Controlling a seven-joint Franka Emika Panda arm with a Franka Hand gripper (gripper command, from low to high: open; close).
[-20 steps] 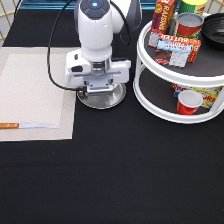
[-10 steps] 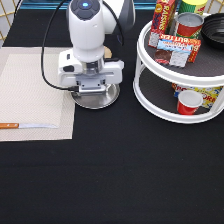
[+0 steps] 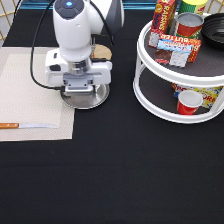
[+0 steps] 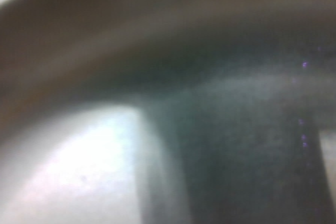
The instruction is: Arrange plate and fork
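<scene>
Gripper [image 3: 82, 92] is sitting low over the plate [image 3: 98, 98], right down at its surface, near the placemat's edge on the exterior view's right; the white hand is blocking the fingers, so can't tell whether they're spread or closed, or whether they're gripping the rim. Vs half a sec ago, arm + plate are shifting together toward the exterior view's left, and the plate is now overlapping the mat's corner edge more than it did.

Largest first: black table [image 3: 125, 175], matte, cloth-like, is filling most of the view. The two-tier white turntable rack [image 3: 150, 100], round w/ a raised lip, is standing at the exterior view's right, unchanged; it's carrying cans and boxes up top and a red cup [image 3: 188, 102] below. The placemat [image 3: 30, 95] is lying at the exterior view's left: beige, woven-looking, rectangular, flat. The plate is round, shallow, shiny silver metal w/ a raised rim, mostly hidden under the hand; only its lower arc is showing. A round light wooden disc [image 3: 102, 51] is peeking out behind the arm, toward the exterior view's top. Smallest: a utensil [image 3: 27, 125] w/ an orange-brown wooden handle and thin metal end is lying on the mat's lower part, well apart from the plate, not moving; can't tell from here if it's fork or knife.

Wrist view is showing only a curved grey metallic surface [image 4: 97, 165] w/ a bright glare patch.
</scene>
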